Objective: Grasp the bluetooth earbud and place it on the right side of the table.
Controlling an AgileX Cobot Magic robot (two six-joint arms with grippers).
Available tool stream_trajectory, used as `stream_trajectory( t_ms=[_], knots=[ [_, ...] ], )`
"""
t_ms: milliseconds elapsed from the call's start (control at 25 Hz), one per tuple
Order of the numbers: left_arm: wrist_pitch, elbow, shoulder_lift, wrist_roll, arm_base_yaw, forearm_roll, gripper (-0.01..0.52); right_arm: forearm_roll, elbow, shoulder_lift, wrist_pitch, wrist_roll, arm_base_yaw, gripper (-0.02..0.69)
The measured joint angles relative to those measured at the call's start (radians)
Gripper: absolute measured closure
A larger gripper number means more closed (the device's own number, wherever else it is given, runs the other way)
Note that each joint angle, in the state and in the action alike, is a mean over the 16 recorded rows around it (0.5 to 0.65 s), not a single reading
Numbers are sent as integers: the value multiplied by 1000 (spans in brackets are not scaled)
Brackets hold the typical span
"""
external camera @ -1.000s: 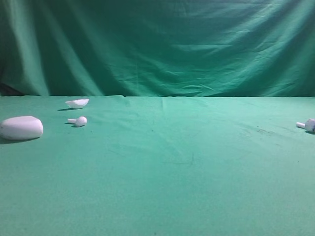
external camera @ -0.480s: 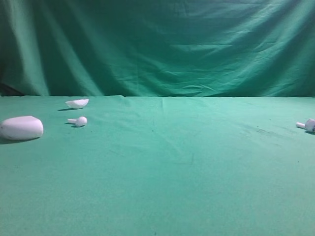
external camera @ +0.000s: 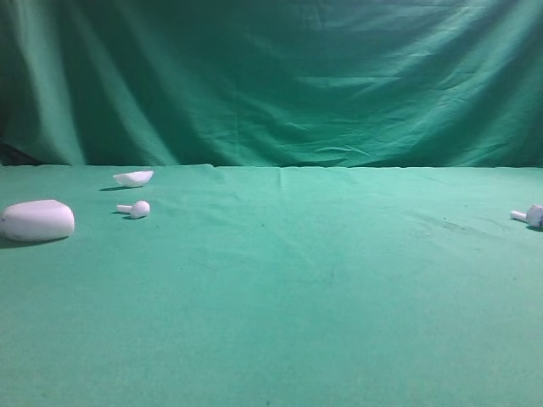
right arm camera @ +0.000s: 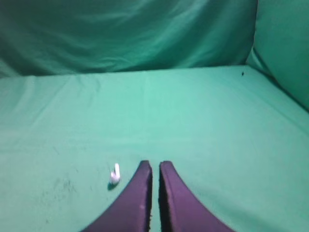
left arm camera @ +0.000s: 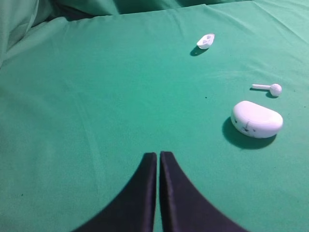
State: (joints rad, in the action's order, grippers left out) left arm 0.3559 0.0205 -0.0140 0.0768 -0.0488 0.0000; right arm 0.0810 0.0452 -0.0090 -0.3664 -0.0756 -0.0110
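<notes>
Earbud [external camera: 532, 215] with the dark mark lies at the table's [external camera: 280, 322] far right edge, near your right gripper [right arm camera: 154, 166]; both grippers' jaws are pressed together, empty. You risk confusing it with the plain earbud [external camera: 136, 209] beside the case [external camera: 37, 220] on the left.

Earbud: the bluetooth earbud [external camera: 531, 215], tiny, white, short stem, rounded head with a dark mark.
Pose: lying on its side, stem pointing toward frame left in the exterior high view.
Location: far right edge of that view, mid-height; lower left of centre in the right wrist view [right arm camera: 115, 175].
Table: the table [external camera: 322, 322], flat, green cloth, faintly creased.
</notes>
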Motion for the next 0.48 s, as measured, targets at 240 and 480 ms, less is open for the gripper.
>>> stream_trajectory(
  t_ms=[240, 480],
  knots=[
    [0, 0, 0, 0, 0, 0, 514, 1, -66, -1, 14, 2, 2, 614],
    [0, 0, 0, 0, 0, 0, 514, 3, -73, -1, -9, 2, 2, 614]
  ],
)
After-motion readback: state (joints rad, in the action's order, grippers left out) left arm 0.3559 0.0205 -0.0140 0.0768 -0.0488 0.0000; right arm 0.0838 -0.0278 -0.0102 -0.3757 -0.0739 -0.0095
